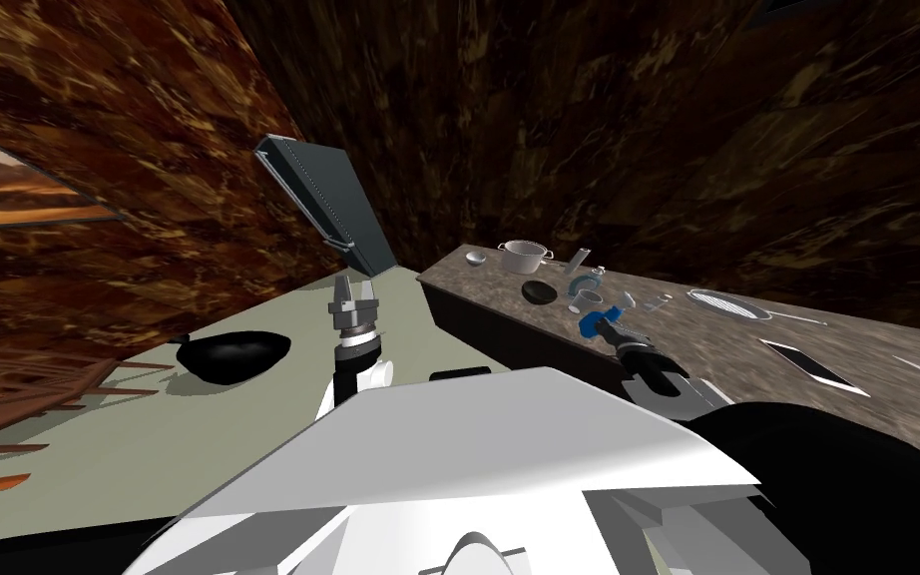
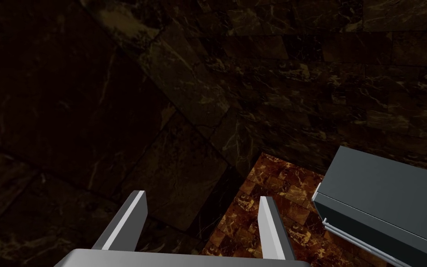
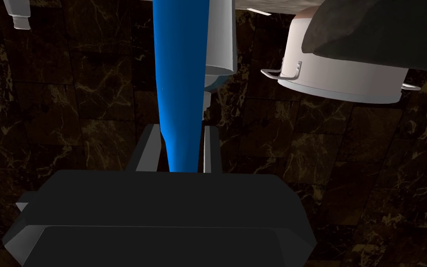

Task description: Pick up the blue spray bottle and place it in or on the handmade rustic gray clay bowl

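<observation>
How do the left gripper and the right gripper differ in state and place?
The left gripper stands open and empty; the right gripper is shut on the blue spray bottle. The left gripper is beside the counter, the right gripper over it. Both have two light grey fingers.

One blue spray bottle (image 3: 180, 83) was in sight, and one white pot (image 1: 526, 257) (two handles on it). Two bowls sat on the counter (image 1: 727, 349): one small pale bowl (image 1: 476, 258) and one dark grey bowl (image 1: 540, 291). There was also one oval wire rack (image 1: 727, 302), one flat dark slab (image 1: 812, 364) with a white edge, and one tall grey cabinet (image 1: 333, 205).
</observation>
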Motion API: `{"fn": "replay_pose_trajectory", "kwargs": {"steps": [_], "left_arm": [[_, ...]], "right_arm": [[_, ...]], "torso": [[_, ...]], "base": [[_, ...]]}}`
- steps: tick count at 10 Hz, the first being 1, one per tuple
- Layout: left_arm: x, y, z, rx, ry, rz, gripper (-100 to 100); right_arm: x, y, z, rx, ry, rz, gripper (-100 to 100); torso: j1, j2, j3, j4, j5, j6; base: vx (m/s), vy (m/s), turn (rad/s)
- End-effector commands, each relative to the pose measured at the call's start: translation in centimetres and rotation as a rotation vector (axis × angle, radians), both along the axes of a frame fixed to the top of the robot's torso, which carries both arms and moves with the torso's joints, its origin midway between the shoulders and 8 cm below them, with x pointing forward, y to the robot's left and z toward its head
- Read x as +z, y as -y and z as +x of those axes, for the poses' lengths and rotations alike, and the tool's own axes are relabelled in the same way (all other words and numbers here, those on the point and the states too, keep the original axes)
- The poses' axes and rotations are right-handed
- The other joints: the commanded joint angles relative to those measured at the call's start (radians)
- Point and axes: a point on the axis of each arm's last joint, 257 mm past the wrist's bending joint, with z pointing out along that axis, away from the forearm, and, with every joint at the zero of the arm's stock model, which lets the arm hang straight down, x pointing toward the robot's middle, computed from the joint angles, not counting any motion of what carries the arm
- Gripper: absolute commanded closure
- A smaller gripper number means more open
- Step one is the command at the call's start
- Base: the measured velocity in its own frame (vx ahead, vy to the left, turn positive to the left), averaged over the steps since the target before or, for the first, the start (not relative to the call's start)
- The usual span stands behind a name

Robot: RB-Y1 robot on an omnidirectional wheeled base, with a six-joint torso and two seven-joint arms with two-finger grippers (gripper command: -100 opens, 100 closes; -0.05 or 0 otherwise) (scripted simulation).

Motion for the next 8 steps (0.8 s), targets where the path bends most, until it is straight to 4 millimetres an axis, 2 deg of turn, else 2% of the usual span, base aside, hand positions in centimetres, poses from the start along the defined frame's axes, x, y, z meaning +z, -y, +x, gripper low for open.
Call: {"fn": "replay_pose_trajectory", "kwargs": {"steps": [1,6,8], "left_arm": [[0.0,0.0,0.0,0.000,0.000,0.000,0],[0.0,0.0,0.0,0.000,0.000,0.000,0],[0.0,0.0,0.0,0.000,0.000,0.000,0]], "right_arm": [[0.7,-0.3,-0.3,-0.009,-0.005,-0.003,100],[2.3,-1.0,-1.2,-0.039,-0.020,-0.001,100],[3.1,-0.7,-1.7,-0.060,-0.024,0.004,100]], "torso": [[0.000,0.000,0.000,0.000,0.000,0.000],[0.001,-0.003,-0.002,0.000,0.000,0.000],[0.002,-0.007,-0.004,-0.001,0.001,-0.001]], "base": [[-0.081,0.043,-0.010],[-0.056,0.041,0.003],[0.053,0.062,0.044]]}}
